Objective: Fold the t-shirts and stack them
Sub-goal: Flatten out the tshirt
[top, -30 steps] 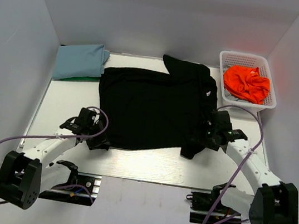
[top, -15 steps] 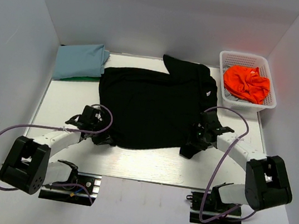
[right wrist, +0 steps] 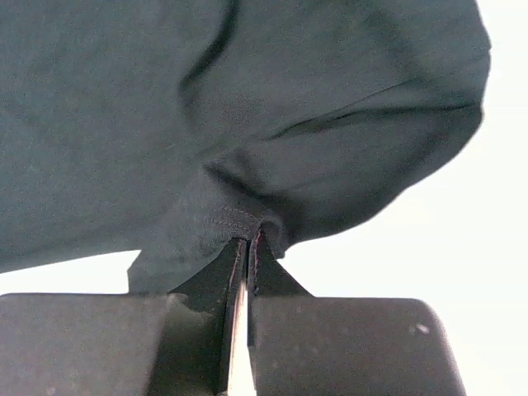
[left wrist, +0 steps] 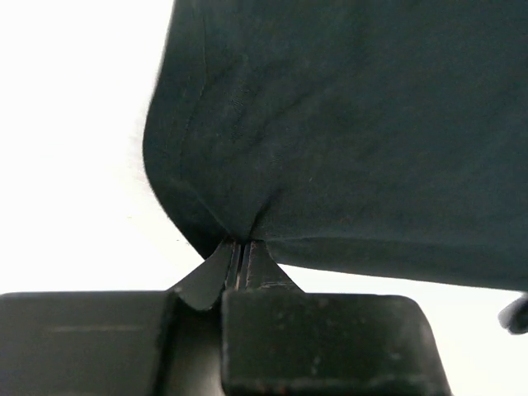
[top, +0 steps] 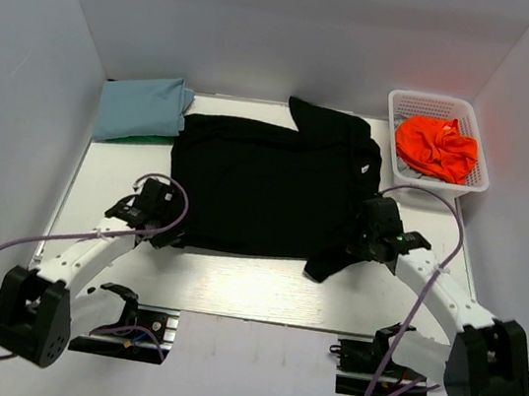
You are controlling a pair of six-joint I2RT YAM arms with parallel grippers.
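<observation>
A large black t-shirt (top: 267,183) lies spread flat across the middle of the table. My left gripper (top: 161,234) is shut on its near left corner; in the left wrist view the black cloth (left wrist: 330,124) bunches right at the closed tips (left wrist: 239,245). Over on the other side, my right gripper (top: 357,247) is shut on the near right hem, with a stitched edge (right wrist: 239,219) pinched at its tips (right wrist: 252,237). A folded light blue t-shirt (top: 142,106) lies at the back left on top of a green one (top: 139,138). An orange t-shirt (top: 436,147) sits crumpled in the basket.
A white mesh basket (top: 477,152) stands at the back right corner. Grey walls close in the table on three sides. Purple cables loop from both arms over the table's near edge (top: 247,313).
Both grippers have closed on the black t-shirt's near corners. The shirt's near edge has drawn up slightly, and the flap at its near right has shifted left.
</observation>
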